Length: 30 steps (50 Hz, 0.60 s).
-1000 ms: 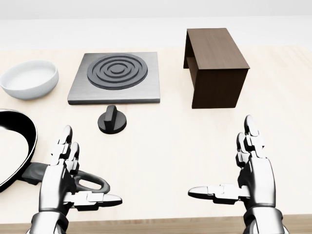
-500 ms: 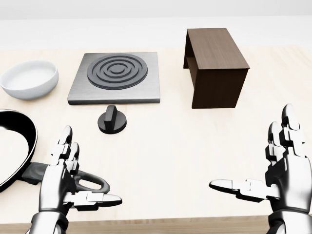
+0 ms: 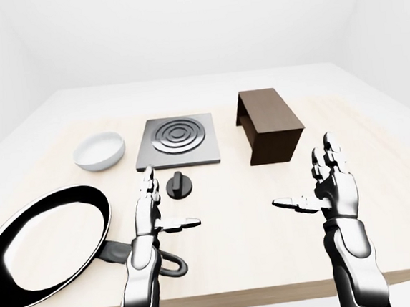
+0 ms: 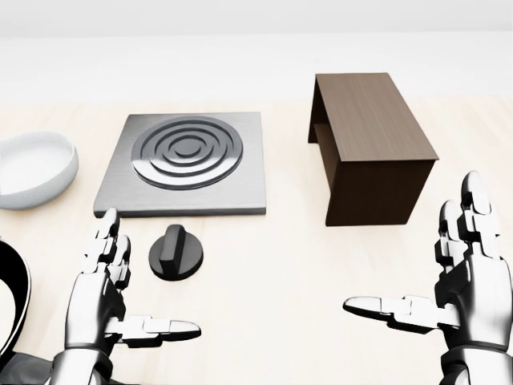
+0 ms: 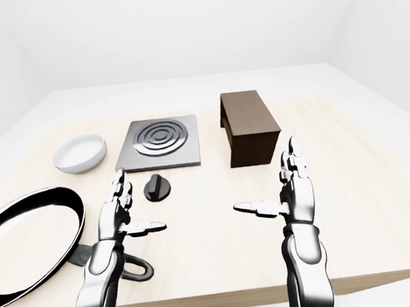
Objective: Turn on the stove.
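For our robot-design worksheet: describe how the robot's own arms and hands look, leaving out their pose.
Both arms are glossy white with dark joint seams. The left hand and right hand each have four segmented metal fingers and a thumb with rounded tips. No cables, markings or sleeves show.

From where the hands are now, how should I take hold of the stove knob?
Pinch the raised bar across the black knob from above, fingers on its two long sides. The left hand is open just beside it. The low round base gives little purchase; the bar is what turns it.
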{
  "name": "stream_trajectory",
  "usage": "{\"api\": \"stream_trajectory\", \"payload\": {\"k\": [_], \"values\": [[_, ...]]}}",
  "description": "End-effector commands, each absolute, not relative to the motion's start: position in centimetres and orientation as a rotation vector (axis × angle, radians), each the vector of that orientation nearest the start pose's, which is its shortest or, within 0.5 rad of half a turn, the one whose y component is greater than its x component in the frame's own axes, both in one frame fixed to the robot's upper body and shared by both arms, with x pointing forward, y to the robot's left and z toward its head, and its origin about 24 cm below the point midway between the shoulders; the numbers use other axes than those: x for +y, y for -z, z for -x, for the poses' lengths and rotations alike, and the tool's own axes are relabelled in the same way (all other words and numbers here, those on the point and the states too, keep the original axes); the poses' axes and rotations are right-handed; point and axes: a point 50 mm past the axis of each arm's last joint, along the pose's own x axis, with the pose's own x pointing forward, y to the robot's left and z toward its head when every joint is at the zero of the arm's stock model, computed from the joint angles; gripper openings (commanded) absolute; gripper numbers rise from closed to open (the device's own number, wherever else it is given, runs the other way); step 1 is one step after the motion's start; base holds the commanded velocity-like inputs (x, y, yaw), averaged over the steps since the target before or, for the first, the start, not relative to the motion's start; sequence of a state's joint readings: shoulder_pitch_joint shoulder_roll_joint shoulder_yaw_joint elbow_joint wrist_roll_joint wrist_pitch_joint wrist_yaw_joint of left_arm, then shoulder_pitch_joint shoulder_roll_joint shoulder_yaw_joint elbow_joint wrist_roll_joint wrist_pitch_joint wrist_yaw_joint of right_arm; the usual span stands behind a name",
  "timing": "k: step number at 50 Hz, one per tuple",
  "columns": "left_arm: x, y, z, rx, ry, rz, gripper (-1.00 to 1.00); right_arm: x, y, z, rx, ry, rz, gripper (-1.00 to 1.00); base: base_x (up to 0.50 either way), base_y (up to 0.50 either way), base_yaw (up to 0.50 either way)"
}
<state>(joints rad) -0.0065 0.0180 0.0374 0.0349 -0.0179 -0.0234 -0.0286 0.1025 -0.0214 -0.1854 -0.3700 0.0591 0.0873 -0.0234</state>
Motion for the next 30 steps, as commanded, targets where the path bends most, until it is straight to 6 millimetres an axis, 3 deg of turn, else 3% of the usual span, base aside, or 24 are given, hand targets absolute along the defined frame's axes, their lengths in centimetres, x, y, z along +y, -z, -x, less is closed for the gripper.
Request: {"api": "stream_trajectory", "payload": {"k": [1,15,30], "values": [[15.9,-3.7,-25.5,0.004,-0.007,-0.001,1.00,-20.2,-10.0,-22.4,-0.202,0.215,0.000,1.00,0.48,0.00,0.00],[15.9,-3.7,-25.6,0.005,-0.005,-0.003,1.00,-20.2,-10.1,-22.2,-0.211,0.208,-0.016,1.00,0.48,0.00,0.00],[14.6,-3.9,-28.4,0.015,0.016,-0.024,1.00,-19.9,-9.4,-22.5,-0.179,0.197,-0.015,1.00,0.02,0.00,0.00]]}}
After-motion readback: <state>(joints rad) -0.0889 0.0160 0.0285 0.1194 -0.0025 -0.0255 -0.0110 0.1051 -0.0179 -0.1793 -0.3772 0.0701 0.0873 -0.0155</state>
